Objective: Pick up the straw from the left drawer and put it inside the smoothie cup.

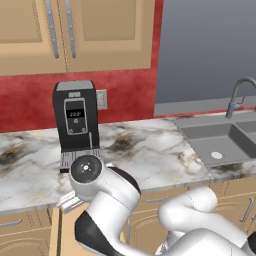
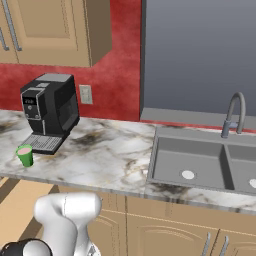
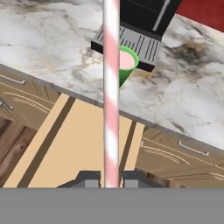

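nearest in the hand view, the gripper (image 3: pixel 111 180) has its jaws clamped on the straw (image 3: pixel 111 87), which stands straight up from between the two dark tips, pink and white. under it lies the left drawer (image 3: pixel 78 144), pulled open, its tan bottom bare. behind the drawer comes the edge of the marble worktop (image 3: pixel 192 105), and on it the smoothie cup (image 3: pixel 127 65), green with pink inside, just in front of the coffee machine (image 3: pixel 140 17).

the risk, i think, is that the grip is at the very bottom end, so the long free part could tilt or slip if it hits the cup rim or the machine. the cup is light and could fall over.

the arm is folded low in front of the cabinets, with the hand over the drawer and looking toward the cup.
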Tool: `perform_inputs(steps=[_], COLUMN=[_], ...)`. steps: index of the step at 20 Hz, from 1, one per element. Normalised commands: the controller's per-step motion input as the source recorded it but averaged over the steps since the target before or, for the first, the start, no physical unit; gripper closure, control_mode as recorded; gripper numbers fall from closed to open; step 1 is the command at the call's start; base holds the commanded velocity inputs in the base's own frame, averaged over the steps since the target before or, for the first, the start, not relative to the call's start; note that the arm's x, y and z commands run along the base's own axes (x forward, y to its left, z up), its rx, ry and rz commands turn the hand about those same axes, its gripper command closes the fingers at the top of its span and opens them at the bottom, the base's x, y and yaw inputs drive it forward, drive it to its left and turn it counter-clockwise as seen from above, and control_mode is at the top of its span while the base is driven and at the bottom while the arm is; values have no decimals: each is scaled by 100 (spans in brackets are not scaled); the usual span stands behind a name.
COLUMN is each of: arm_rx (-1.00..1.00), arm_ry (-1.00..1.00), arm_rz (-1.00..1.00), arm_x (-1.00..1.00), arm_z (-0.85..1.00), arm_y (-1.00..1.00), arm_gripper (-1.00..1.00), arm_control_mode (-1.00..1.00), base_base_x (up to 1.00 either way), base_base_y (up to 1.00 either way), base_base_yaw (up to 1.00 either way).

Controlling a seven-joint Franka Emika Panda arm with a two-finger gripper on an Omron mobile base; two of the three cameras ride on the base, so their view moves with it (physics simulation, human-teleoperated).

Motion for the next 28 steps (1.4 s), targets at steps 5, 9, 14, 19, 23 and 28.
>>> perform_inputs(steps=[5, 9, 14, 19, 23, 28], arm_rx=[4, 7, 3, 4, 4, 4], arm_ry=[0, 0, 0, 3, 0, 0], arm_rz=[7, 13, 16, 13, 13, 18], arm_x=[0, 0, 0, 12, 32, 37], arm_z=[0, 1, 15, 23, 6, 0], arm_y=[-41, -36, -10, 0, 0, -1], arm_gripper=[100, 100, 100, 100, 100, 100], arm_control_mode=[-100, -100, -100, -100, -100, -100], base_base_x=[0, 0, 0, 0, 0, 0], base_base_y=[0, 0, 0, 0, 0, 0], base_base_yaw=[0, 0, 0, 0, 0, 0])
